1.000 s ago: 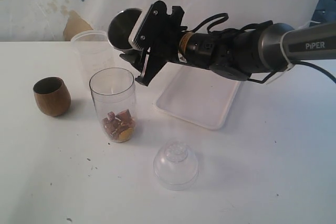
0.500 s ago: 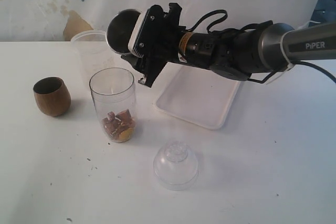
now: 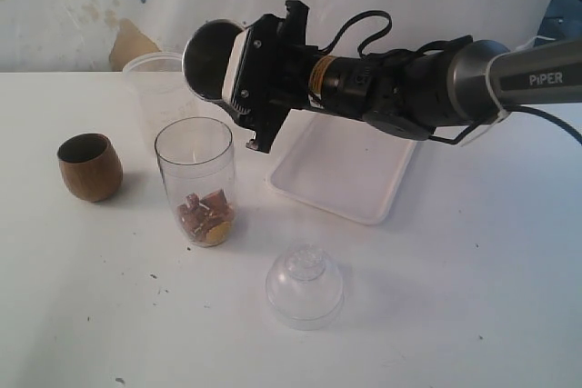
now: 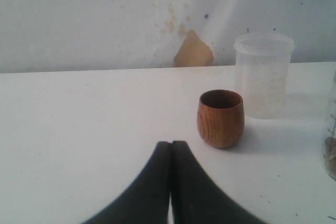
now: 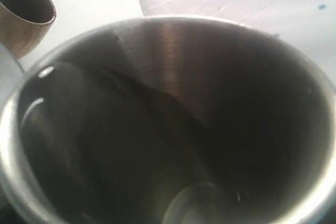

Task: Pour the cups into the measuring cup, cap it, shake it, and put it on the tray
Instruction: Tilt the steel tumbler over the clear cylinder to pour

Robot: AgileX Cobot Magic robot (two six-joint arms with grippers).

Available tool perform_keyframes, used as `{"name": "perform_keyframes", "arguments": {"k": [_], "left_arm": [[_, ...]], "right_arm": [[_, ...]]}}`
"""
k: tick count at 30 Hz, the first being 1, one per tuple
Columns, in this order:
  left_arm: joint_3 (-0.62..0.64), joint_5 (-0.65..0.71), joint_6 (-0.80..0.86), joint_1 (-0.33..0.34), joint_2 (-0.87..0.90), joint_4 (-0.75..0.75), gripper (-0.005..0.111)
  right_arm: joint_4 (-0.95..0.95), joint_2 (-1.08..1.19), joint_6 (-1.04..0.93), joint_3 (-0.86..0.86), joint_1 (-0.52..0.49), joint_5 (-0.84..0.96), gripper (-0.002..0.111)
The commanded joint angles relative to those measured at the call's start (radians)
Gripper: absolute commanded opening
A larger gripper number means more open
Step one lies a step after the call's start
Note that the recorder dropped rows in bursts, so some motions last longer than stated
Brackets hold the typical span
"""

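My right gripper (image 3: 238,74) is shut on the steel tumbler (image 3: 211,59), held tilted in the air above and just behind the clear measuring cup (image 3: 195,179). In the right wrist view the steel tumbler (image 5: 173,103) fills the frame, and its inside looks dark. Brown pieces (image 3: 206,217) lie at the measuring cup's bottom. The wooden cup (image 3: 89,166) stands upright to its left, also in the left wrist view as the wooden cup (image 4: 221,117). My left gripper (image 4: 171,144) is shut on nothing, high over the table, short of that cup. The white tray (image 3: 341,174) lies under my right arm.
A frosted plastic cup (image 3: 156,88) stands behind the measuring cup; the left wrist view shows the frosted cup (image 4: 262,74) beyond the wooden one. A clear dome lid (image 3: 305,284) sits on the table in front of the tray. A wall closes off the far table edge.
My right wrist has rolled with the steel tumbler, swinging the gripper's lower end to the right. The cups, lid and tray have not moved.
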Motion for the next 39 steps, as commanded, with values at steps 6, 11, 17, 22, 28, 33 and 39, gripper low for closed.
{"name": "perform_keyframes", "arguments": {"k": [6, 11, 17, 22, 28, 33, 39], "left_arm": [[0.005, -0.013, -0.002, 0.000, -0.005, 0.000, 0.000], [0.005, -0.013, -0.002, 0.000, -0.005, 0.000, 0.000], [0.005, -0.013, -0.002, 0.000, -0.005, 0.000, 0.000], [0.005, -0.013, -0.002, 0.000, -0.005, 0.000, 0.000], [0.005, -0.013, -0.002, 0.000, -0.005, 0.000, 0.000], [0.005, -0.013, -0.002, 0.000, -0.005, 0.000, 0.000], [0.005, -0.013, -0.002, 0.000, -0.005, 0.000, 0.000]], "right_arm": [[0.014, -0.013, -0.065, -0.015, 0.001, -0.069, 0.000], [0.014, -0.013, -0.076, -0.015, 0.001, -0.070, 0.000], [0.014, -0.015, -0.094, -0.015, 0.001, -0.071, 0.000], [0.013, -0.015, -0.124, -0.015, 0.001, -0.077, 0.000], [0.013, -0.015, -0.147, -0.015, 0.001, -0.077, 0.000], [0.013, -0.015, -0.198, -0.015, 0.001, -0.077, 0.000], [0.013, -0.015, -0.225, -0.015, 0.001, -0.077, 0.000]]}}
